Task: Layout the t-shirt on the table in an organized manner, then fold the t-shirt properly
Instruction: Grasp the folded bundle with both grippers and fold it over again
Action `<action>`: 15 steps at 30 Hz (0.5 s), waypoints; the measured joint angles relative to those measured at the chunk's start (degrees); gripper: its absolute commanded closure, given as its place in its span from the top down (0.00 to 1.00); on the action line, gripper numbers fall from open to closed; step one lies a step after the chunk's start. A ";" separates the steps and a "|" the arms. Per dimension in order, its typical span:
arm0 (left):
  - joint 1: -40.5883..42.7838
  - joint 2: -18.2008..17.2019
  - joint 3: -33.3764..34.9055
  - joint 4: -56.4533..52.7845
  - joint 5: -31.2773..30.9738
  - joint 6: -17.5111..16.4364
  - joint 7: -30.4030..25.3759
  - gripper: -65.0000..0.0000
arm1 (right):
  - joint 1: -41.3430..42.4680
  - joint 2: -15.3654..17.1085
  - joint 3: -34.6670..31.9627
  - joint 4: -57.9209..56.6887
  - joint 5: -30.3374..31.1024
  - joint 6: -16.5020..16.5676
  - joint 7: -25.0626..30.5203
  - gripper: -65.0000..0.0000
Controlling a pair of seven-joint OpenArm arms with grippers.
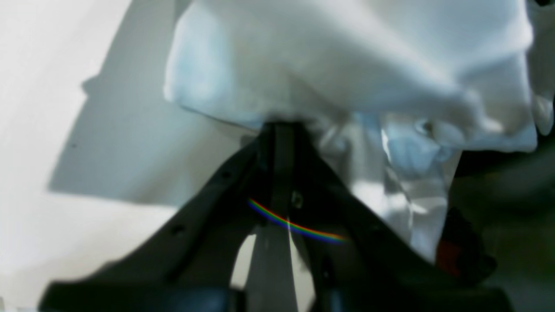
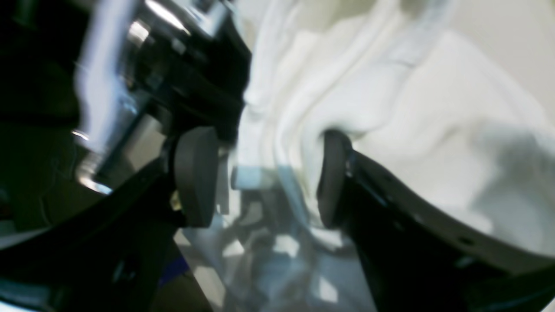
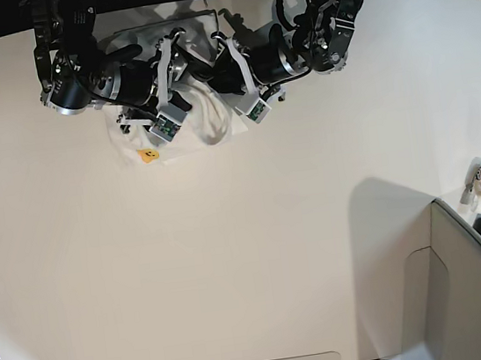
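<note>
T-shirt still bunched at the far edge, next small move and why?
Probably: close the right gripper on the fold lying between its open jaws. The left gripper is shut on the white cotton t-shirt, which lies crumpled on the large white table. With both arms gripping, the shirt could then be spread.

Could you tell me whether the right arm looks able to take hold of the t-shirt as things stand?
Probably yes: the right gripper stands open with folds of the t-shirt right between its pads, nothing blocking. The left gripper is shut on the same bunched cloth.
</note>
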 measured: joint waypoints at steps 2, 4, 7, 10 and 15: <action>0.02 0.00 0.00 0.00 0.02 0.02 0.04 0.00 | 1.42 0.00 0.00 0.00 3.19 0.00 0.20 0.54; 0.00 0.02 0.00 0.00 0.00 0.00 0.02 0.00 | 2.91 -0.04 0.37 0.02 5.97 0.00 0.11 0.54; 0.00 0.00 0.00 0.00 0.00 0.00 0.02 0.00 | 5.35 -0.07 0.66 0.02 8.57 0.00 0.09 0.54; 0.02 0.02 0.00 0.00 0.00 0.00 0.02 0.00 | 8.46 -2.12 2.34 0.02 9.81 -0.02 0.22 0.54; -0.04 0.13 0.00 -0.04 0.02 0.02 0.09 0.00 | 11.80 -2.95 15.98 -0.35 9.66 0.00 0.15 0.48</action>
